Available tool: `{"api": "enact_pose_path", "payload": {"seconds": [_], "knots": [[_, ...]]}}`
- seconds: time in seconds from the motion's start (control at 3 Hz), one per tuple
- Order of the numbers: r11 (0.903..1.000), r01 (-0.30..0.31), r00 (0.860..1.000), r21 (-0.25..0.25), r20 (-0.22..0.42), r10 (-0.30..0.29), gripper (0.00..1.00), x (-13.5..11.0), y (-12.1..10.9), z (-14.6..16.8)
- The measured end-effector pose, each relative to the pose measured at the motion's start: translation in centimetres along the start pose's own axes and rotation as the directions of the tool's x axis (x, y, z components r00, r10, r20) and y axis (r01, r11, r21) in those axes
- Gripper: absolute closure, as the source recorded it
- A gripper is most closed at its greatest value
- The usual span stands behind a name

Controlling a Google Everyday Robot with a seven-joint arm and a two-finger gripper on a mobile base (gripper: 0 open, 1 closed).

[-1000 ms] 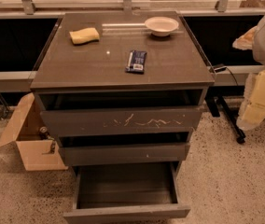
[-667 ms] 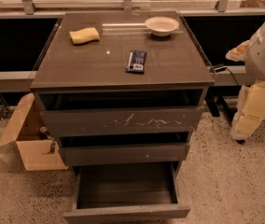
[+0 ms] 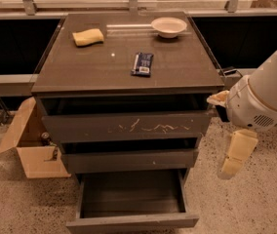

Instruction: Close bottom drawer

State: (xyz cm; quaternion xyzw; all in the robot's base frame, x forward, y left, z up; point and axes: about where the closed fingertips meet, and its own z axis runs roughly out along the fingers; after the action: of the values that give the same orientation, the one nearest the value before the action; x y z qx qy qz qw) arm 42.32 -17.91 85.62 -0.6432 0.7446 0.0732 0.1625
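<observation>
The bottom drawer (image 3: pixel 132 222), lowest of 3, sits pulled well out below the table's (image 3: pixel 177 74) front edge, so none of the closing is done. The gripper (image 3: pixel 235 155) hangs beyond the right edge, touching nothing. It is fully open.

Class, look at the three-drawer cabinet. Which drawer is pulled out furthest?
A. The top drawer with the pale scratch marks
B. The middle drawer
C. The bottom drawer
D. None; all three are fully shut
C: the bottom drawer juts well out past the two above it, so its inside shows from above. The gripper hangs to the right of the cabinet, apart from it.
</observation>
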Motion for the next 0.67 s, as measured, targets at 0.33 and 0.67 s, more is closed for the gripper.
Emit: {"api": "enact_pose_path", "payload": {"seconds": [0.33,0.67], "knots": [[1.0000,0.005,1.000,-0.005,0.002,-0.005,0.00,0.0,0.0,0.5],[0.9981,0.047,0.999,-0.041,0.019,-0.046,0.00,0.4,-0.1,4.7]]}}
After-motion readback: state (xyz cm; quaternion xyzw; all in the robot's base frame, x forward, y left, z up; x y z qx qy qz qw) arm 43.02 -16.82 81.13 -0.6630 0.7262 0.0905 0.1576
